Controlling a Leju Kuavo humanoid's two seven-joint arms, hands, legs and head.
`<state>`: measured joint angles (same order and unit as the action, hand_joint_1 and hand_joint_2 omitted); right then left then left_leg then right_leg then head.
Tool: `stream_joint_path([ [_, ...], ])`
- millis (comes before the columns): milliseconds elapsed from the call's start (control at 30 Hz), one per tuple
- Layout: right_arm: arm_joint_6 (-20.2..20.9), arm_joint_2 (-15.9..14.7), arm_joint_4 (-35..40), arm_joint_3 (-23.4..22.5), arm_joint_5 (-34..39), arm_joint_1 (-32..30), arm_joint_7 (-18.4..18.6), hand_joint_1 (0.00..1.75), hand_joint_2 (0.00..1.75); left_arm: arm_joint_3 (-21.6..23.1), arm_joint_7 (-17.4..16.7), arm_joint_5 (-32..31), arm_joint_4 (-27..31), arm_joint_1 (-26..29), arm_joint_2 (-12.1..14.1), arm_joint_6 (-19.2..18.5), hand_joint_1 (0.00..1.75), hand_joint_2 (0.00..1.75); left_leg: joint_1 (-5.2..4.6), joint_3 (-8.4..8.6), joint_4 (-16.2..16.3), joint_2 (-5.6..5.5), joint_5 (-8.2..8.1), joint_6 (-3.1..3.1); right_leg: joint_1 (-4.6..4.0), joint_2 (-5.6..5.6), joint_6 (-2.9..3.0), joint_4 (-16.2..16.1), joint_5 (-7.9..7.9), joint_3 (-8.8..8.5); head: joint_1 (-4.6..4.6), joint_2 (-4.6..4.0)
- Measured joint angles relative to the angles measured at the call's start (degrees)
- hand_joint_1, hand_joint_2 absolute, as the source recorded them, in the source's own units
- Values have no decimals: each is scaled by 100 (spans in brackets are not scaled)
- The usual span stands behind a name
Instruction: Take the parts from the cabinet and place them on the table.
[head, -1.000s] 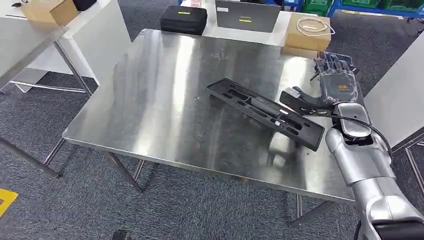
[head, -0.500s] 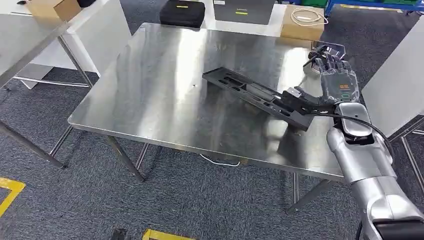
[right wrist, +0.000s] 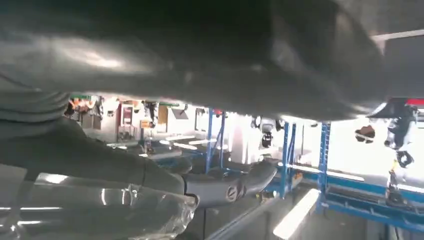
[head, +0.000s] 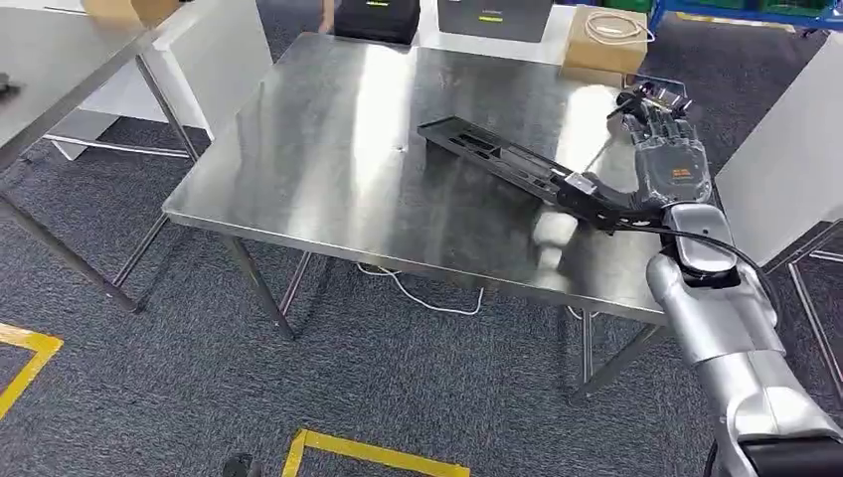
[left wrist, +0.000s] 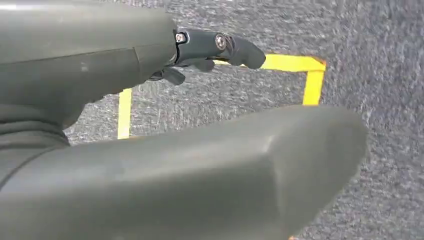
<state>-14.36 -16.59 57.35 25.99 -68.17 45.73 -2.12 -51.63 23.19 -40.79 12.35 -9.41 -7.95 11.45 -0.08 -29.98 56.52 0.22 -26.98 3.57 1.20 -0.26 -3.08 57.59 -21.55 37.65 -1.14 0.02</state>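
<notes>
One right robot hand (head: 668,171) is open by black part (head: 517,174) on steel table (head: 328,159).

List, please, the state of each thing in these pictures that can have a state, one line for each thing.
black part: lies on the table, near end by the right hand.
right hand: open, by the part's near end.
left hand: holds nothing, above the carpet.
steel table: standing, bears the part.
</notes>
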Motion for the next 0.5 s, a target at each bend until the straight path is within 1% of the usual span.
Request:
stream_joint_path([
  [33,-4,-13,-2,-2,24,2,-4,0,0,0,0,0,0,1,0,-2,0,0,1,-93,2,-4,69,74,-15,4,82,250,-303,152,35,0],
  [67,-9,-18,-4,-4,68,0,-35,0,0,0,0,0,0,2,0,-4,0,0,-12,-183,3,-3,139,89,-7,9,146,675,-629,282,44,0],
  [100,-11,-11,-11,-4,131,-2,-74,0,0,0,0,0,0,3,0,-4,0,0,-19,-279,5,-1,212,100,-6,9,167,1147,-883,412,39,0],
  [133,-11,-11,-20,-4,188,-8,-114,0,0,0,0,0,0,4,0,-4,0,0,-26,-381,9,3,292,101,-6,10,138,1571,-1023,503,48,0],
  [167,-13,-9,-28,-4,227,-21,-127,0,0,0,0,4,0,7,-2,-9,0,0,-32,-482,11,3,366,97,-6,10,78,1797,-996,495,39,0],
  [200,-11,-7,-35,-4,245,-29,-147,0,0,2,-2,7,0,8,-5,-13,0,0,-37,-582,15,3,441,88,-9,10,-1,1766,-853,361,46,0],
  [233,-11,-4,-37,-4,273,-28,-168,0,0,0,-2,7,0,10,-7,-15,0,0,-39,-673,16,2,513,73,-9,10,-70,1503,-670,111,46,0],
  [267,-11,2,-37,-4,282,-24,-184,0,0,0,0,7,-2,10,-9,-20,0,0,-40,-747,19,1,579,55,-9,9,-99,1090,-550,-220,42,0],
  [300,-13,9,-35,-4,288,-15,-199,0,0,0,0,9,-2,9,-9,-20,0,0,-44,-799,27,-2,641,32,-9,9,-77,581,-555,-609,48,0],
  [333,-18,17,-29,-7,293,-3,-206,0,0,2,0,13,0,10,-9,-20,0,0,-77,-859,33,-6,687,-6,-47,8,-2,15,-768,-1027,52,0],
  [367,-39,26,-17,-9,293,-16,-212,0,0,2,0,15,-2,13,-13,-22,0,0,-74,-869,27,1,762,-40,-113,26,71,-174,-824,-1065,19,0],
  [400,-50,35,-17,-4,286,-19,-214,0,0,0,7,18,-2,15,-13,-22,0,0,-76,-875,17,-2,822,-59,-114,28,73,-169,-792,-989,33,0],
  [433,-59,35,-17,-2,273,-25,-214,0,0,0,7,24,-2,25,-13,-22,0,0,-66,-886,10,-3,870,-77,-130,28,101,-130,-768,-979,31,0],
  [467,-61,41,-17,2,251,-48,-214,0,0,0,9,24,-2,42,-13,-22,0,0,-80,-909,9,-17,901,-114,-80,20,163,-160,-720,-907,13,0],
  [500,-63,55,-20,4,223,-45,-214,0,0,0,11,26,-2,46,-9,-20,0,0,-34,-963,76,-37,771,-150,35,-7,222,-153,-648,-934,35,0],
])
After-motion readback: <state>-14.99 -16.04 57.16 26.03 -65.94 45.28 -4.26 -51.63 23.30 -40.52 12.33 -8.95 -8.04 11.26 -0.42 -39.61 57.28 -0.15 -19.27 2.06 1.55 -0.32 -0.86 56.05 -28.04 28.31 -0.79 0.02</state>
